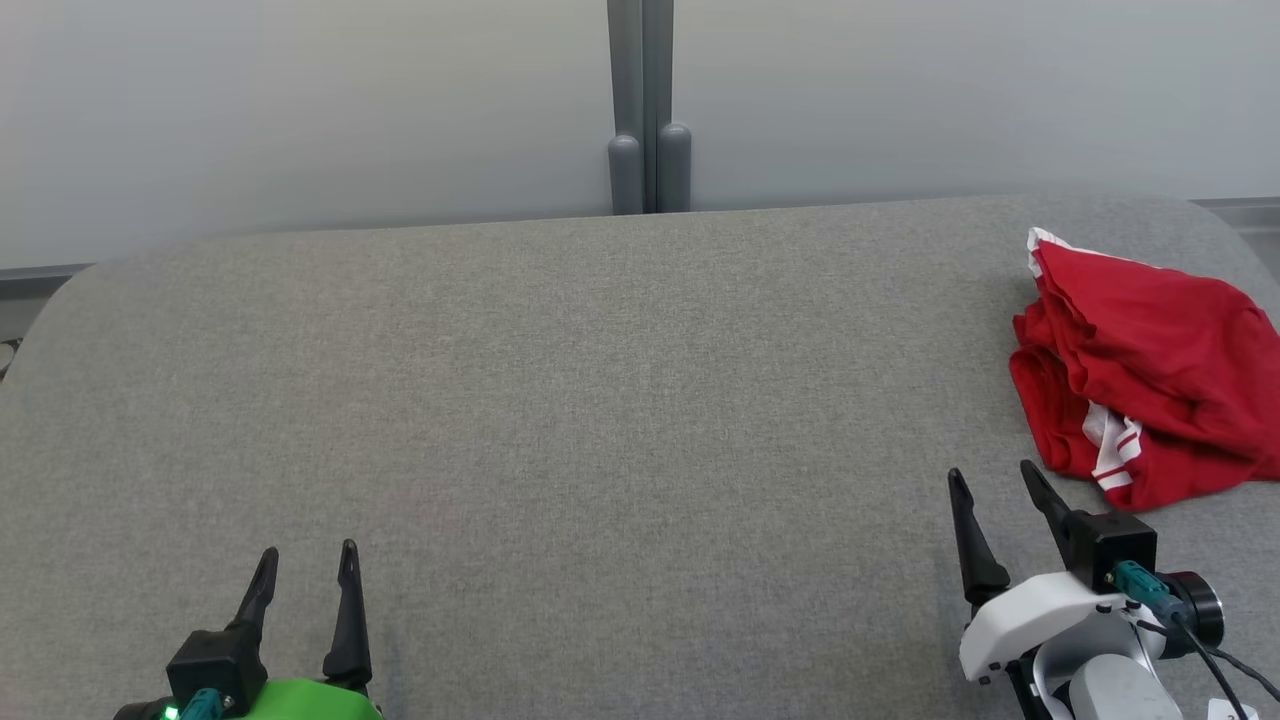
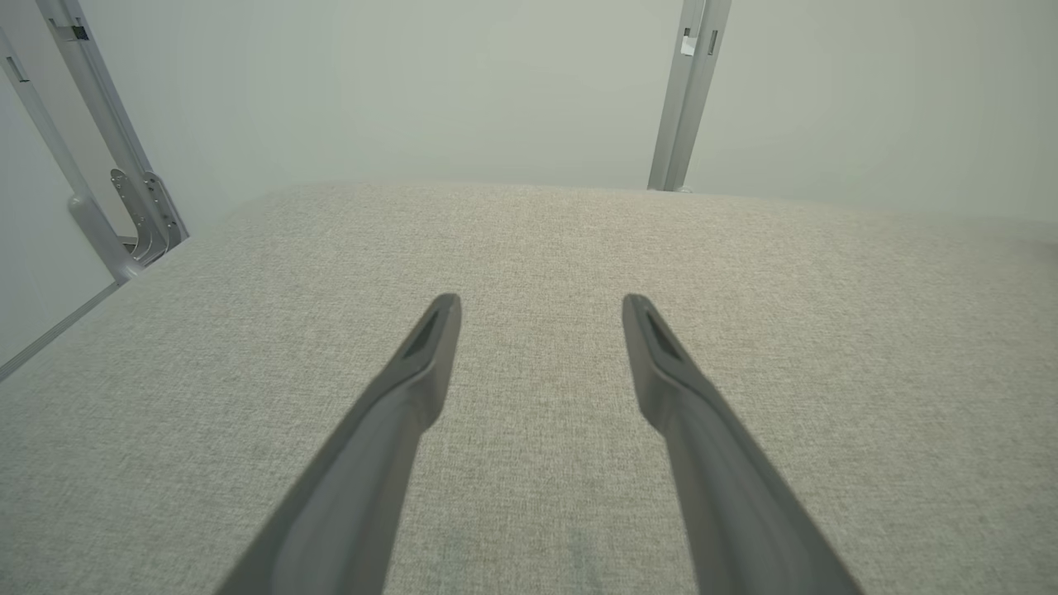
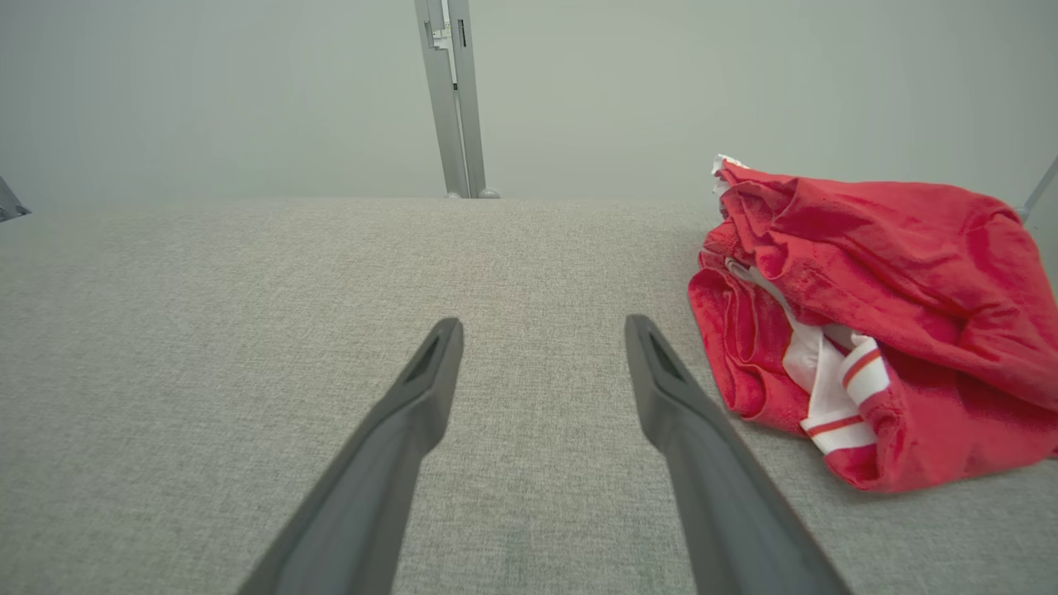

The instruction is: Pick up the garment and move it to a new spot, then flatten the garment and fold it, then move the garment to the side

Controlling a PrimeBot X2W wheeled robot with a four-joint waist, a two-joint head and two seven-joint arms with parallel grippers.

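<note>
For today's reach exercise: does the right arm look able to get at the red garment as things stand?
Probably yes: the right gripper is open and empty, the garment lies just ahead to its right, with only bare surface between.

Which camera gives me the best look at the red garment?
The right wrist view: the red garment lies close and large there, crumpled, its white striped trim plain to see. The head view has it smaller, at the picture's right edge. The left wrist view faces the grey surface.

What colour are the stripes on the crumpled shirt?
The garment is red; its white trim carries red stripes, clearest in the right wrist view.
</note>
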